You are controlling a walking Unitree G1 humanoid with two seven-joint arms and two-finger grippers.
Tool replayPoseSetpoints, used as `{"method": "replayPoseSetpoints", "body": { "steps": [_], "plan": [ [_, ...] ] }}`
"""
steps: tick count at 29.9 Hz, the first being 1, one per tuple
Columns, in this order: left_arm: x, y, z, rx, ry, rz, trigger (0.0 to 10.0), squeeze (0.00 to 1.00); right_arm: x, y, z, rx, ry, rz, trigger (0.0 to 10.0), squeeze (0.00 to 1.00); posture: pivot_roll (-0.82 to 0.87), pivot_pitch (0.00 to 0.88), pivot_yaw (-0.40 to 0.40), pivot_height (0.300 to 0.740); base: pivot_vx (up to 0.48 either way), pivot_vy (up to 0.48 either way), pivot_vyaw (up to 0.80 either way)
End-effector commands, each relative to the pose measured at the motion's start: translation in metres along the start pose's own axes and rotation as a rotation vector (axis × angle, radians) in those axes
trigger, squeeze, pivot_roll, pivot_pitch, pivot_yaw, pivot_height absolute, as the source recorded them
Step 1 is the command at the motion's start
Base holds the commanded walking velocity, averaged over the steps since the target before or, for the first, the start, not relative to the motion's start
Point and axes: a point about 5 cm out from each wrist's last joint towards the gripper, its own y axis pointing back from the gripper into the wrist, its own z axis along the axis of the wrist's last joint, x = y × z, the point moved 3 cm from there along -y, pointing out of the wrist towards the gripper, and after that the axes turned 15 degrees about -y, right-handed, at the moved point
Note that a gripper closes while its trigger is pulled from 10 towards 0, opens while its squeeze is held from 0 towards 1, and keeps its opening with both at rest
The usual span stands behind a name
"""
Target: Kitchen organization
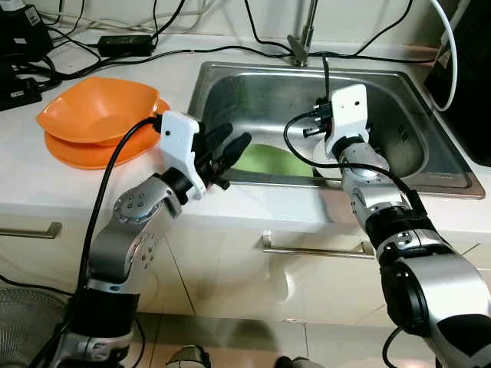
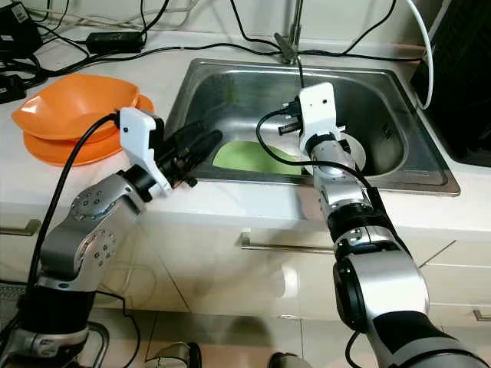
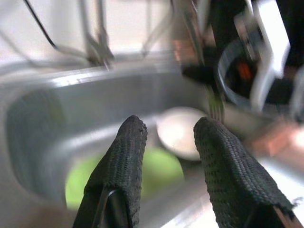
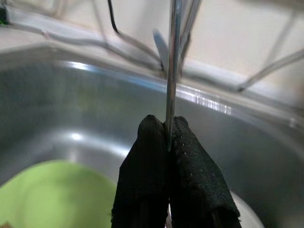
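Observation:
A steel sink (image 1: 399, 84) holds a green plate (image 1: 268, 159) and a small white dish (image 2: 357, 153). My right gripper (image 4: 162, 124) hangs above the sink's front right part, over the white dish. It is shut on the thin metal handle of a fork (image 4: 173, 57), whose tines (image 3: 215, 103) point down in the left wrist view. My left gripper (image 1: 234, 138) hovers at the sink's front left rim, open, with nothing between its fingers (image 3: 124, 156). It points toward the green plate (image 3: 156, 171).
An orange bowl (image 1: 100, 107) rests on an orange plate (image 1: 80, 156) on the white counter left of the sink. Cables and a power brick (image 1: 123, 44) lie behind. The faucet (image 1: 305, 34) rises at the back, and a black appliance (image 1: 469, 84) stands at the right.

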Motion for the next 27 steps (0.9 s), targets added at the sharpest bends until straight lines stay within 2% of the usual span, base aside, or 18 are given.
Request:
{"method": "replayPoseSetpoints", "body": {
  "steps": [1,4,10,23,24,25,26,27],
  "plan": [
    [-0.011,0.002,-0.01,0.061,-0.018,-0.064,10.0,0.0,-0.003,-0.003,0.004,0.017,-0.045,-0.032,10.0,0.0,0.12,0.074,-0.016,0.74,0.0,0.0,0.0],
    [-0.021,0.005,-0.018,0.103,-0.028,-0.116,10.0,0.0,-0.004,-0.004,-0.001,0.055,-0.064,-0.05,10.0,0.0,0.13,0.074,-0.018,0.74,0.0,0.0,0.0],
    [-0.027,0.006,-0.024,0.146,-0.014,-0.153,10.0,0.0,-0.007,-0.004,-0.005,0.085,-0.096,-0.07,10.0,0.0,0.13,0.077,-0.018,0.74,0.0,0.0,0.0],
    [-0.039,0.009,-0.025,0.162,0.001,-0.211,10.0,0.0,-0.004,-0.002,-0.014,0.118,-0.09,-0.07,10.0,0.0,0.13,0.074,-0.018,0.74,0.0,0.0,0.0],
    [-0.039,0.009,-0.025,0.162,0.002,-0.211,10.0,0.0,-0.004,-0.002,-0.014,0.119,-0.089,-0.067,10.0,0.19,0.13,0.073,-0.018,0.74,0.0,0.0,0.0],
    [-0.039,0.009,-0.025,0.162,0.003,-0.212,10.0,0.0,-0.003,-0.002,-0.015,0.12,-0.089,-0.066,10.0,0.19,0.13,0.073,-0.018,0.74,0.0,0.0,0.0],
    [-0.039,0.009,-0.025,0.163,0.003,-0.213,10.0,0.0,-0.003,-0.001,-0.015,0.122,-0.089,-0.064,10.0,0.33,0.13,0.071,-0.017,0.74,0.0,0.0,0.0],
    [-0.04,0.009,-0.025,0.163,0.004,-0.216,10.0,0.0,-0.002,-0.001,-0.017,0.13,-0.088,-0.062,10.0,0.36,0.13,0.068,-0.018,0.74,0.0,0.0,0.0]
  ]
}}
